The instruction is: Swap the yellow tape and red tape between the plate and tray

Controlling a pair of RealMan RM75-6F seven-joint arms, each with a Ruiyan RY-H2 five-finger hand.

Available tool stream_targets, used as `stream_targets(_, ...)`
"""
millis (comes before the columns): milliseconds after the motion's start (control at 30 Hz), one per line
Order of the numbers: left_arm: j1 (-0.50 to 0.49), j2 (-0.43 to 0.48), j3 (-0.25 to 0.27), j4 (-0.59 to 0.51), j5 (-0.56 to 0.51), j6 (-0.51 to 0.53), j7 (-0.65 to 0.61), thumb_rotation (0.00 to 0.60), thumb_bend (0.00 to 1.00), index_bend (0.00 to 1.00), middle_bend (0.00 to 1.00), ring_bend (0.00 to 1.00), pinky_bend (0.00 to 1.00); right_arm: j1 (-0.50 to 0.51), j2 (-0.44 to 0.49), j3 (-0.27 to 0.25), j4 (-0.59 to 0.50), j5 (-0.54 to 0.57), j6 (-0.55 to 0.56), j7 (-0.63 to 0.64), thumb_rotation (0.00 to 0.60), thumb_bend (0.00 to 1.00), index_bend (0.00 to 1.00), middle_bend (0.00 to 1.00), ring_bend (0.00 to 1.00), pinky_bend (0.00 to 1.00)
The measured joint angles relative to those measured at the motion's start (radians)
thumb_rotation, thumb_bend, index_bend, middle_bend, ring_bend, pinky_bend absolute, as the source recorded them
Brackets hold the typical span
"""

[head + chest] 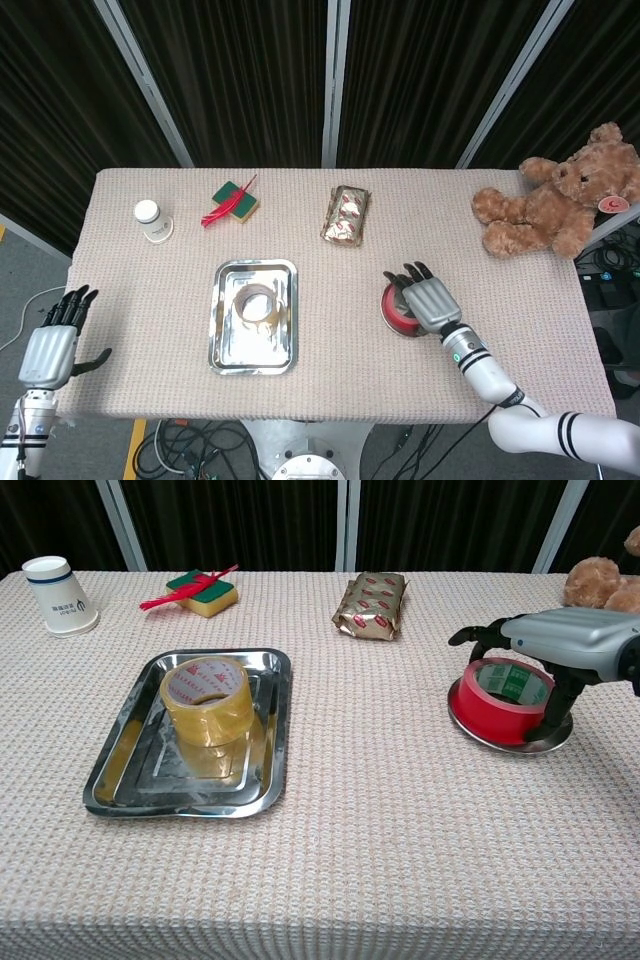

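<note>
The roll of red tape (505, 700) sits on the small round steel plate (556, 740) at about three o'clock on the table, lying flat. The right hand (565, 640) is draped over it from above, fingers curled down around the far and near rim; whether they press the roll or only cage it cannot be told from either view. The roll of translucent yellow tape (207, 700) stands flat in the rectangular steel tray (112, 770) toward nine o'clock, well apart from the plate. The left hand (48, 345) hangs off the table's edge at roughly eight o'clock, fingers spread and holding nothing.

Both rolls are probably light, stiff rings with smooth outer faces that could slip against polished metal, so a span across the outside, or a finger hooked through the core, seems the surest hold. The tray's raised lip may hamper a side approach.

Counted: two tape rolls, one plate, one tray, one white paper cup (59, 596), one green-and-yellow sponge (205, 592) with a red feather (180, 594) on it, one foil-wrapped packet (372, 606), one brown teddy bear (560, 205).
</note>
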Motion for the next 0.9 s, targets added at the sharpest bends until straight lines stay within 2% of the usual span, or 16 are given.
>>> stream_targets(33, 0.0, 0.0, 0.0, 0.0, 0.001, 0.0, -0.001, 0.6, 0.16, 0.03, 0.01, 0.0, 0.14, -0.001, 0.004, 0.0, -0.005, 0.001, -0.003, 0.0, 0.6, 0.02, 0.0, 0.12, 0.0, 0.0)
stream_targets(133, 0.001, -0.002, -0.003, 0.002, 0.003, 0.001, -0.004, 0.6, 0.16, 0.03, 0.01, 0.0, 0.14, -0.008, 0.016, 0.001, -0.021, -0.008, 0.001, 0.012, 0.6, 0.0, 0.0, 0.0, 0.0, 0.0)
stream_targets(367, 0.002, -0.002, -0.01, -0.004, 0.008, 0.011, -0.004, 0.6, 0.16, 0.03, 0.01, 0.0, 0.13, -0.067, 0.063, 0.003, -0.067, -0.102, 0.109, 0.078, 0.6, 0.0, 0.0, 0.0, 0.0, 0.0)
stream_targets(633, 0.011, 0.007, -0.017, -0.009, 0.007, 0.026, -0.003, 0.6, 0.16, 0.03, 0.01, 0.0, 0.13, -0.237, 0.152, -0.035, -0.12, -0.229, 0.359, 0.17, 0.6, 0.0, 0.0, 0.0, 0.0, 0.0)
stream_targets(767, 0.014, 0.006, -0.015, 0.008, 0.017, 0.037, -0.003, 0.6, 0.16, 0.04, 0.01, 0.0, 0.13, -0.373, 0.159, -0.066, -0.065, -0.268, 0.52, 0.234, 0.6, 0.0, 0.0, 0.0, 0.0, 0.0)
stream_targets(900, 0.017, 0.006, -0.019, 0.013, 0.017, 0.042, 0.0, 0.6, 0.16, 0.04, 0.01, 0.0, 0.13, -0.52, 0.143, -0.1, 0.059, -0.295, 0.648, 0.342, 0.6, 0.0, 0.0, 0.0, 0.0, 0.0)
